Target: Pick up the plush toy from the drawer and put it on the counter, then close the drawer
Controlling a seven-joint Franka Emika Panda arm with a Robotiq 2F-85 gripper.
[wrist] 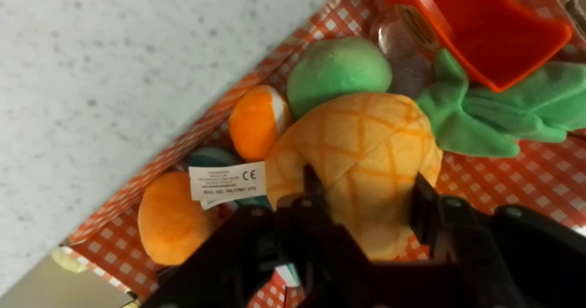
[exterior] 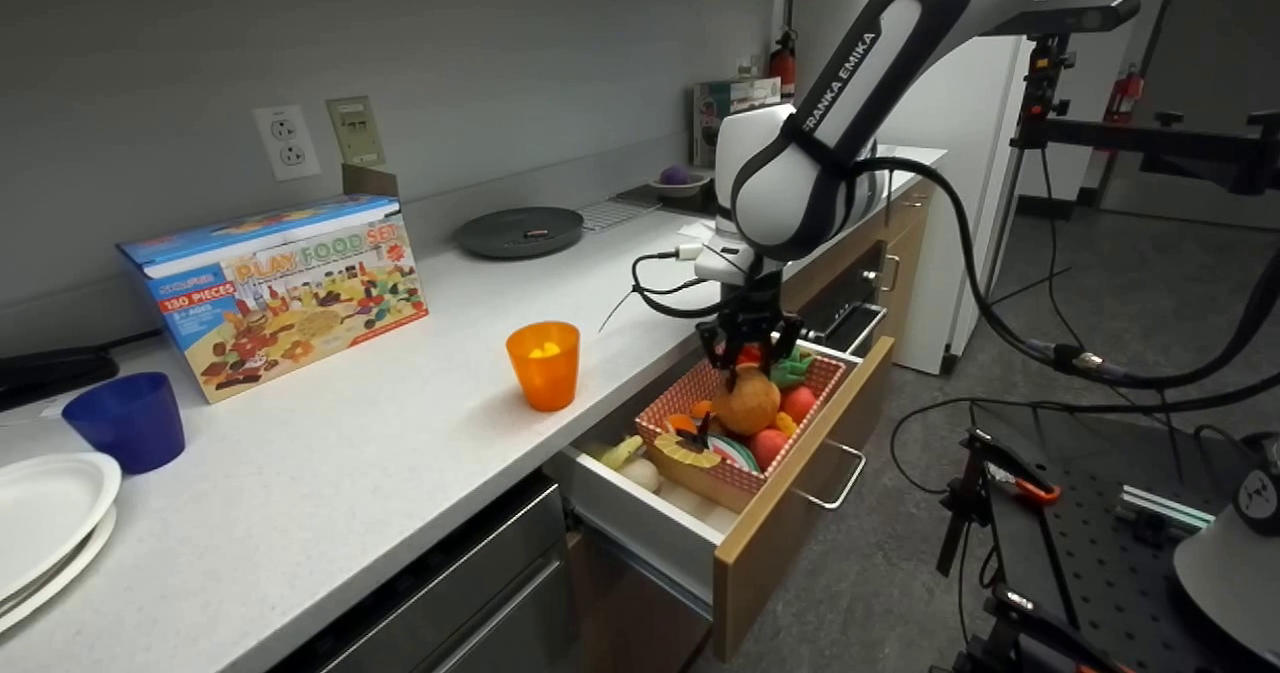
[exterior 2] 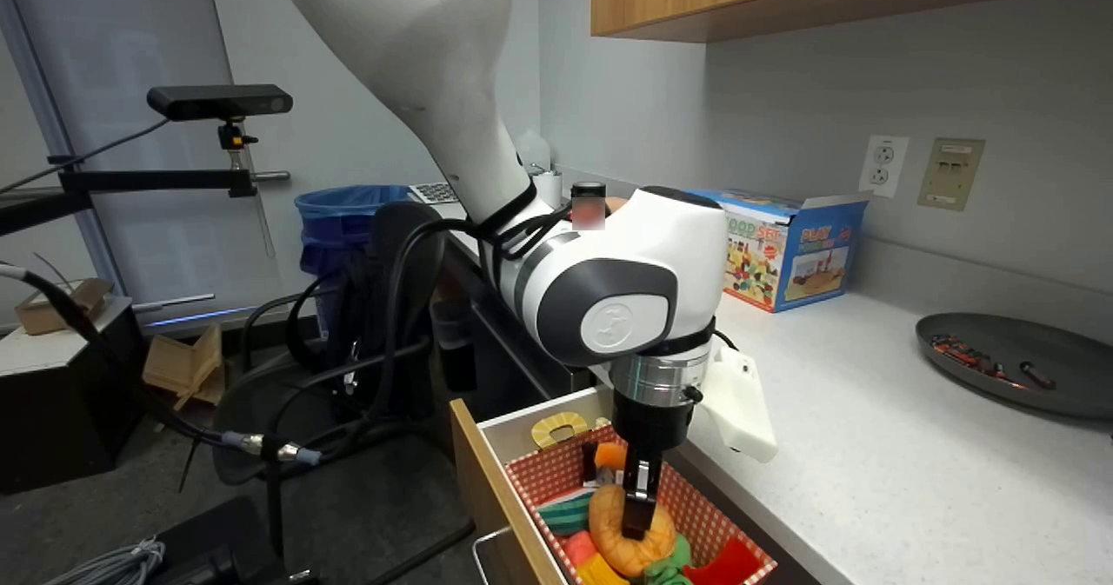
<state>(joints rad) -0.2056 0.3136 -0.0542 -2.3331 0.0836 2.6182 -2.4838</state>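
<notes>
The plush toy (exterior: 748, 405) is round, orange-yellow, with a darker crossed-line pattern and a white tag. It sits among other toy food in a checkered basket in the open drawer (exterior: 745, 573). In the wrist view the plush toy (wrist: 361, 138) bulges between and around my fingers. My gripper (wrist: 368, 193) is part-closed, its two fingers pressed into the soft body. In an exterior view the gripper (exterior 2: 639, 515) points straight down into the plush toy (exterior 2: 613, 537). The white-grey counter (exterior: 430, 443) runs beside the drawer. The toy's underside is hidden.
The red-checkered basket (exterior: 672, 393) holds an orange, green leaves (wrist: 503, 111) and a red container (wrist: 499, 29). On the counter stand an orange cup (exterior: 545, 368), a play food box (exterior: 300, 293), a dark pan (exterior: 520, 231), a blue cup (exterior: 130, 423) and white plates (exterior: 50, 513).
</notes>
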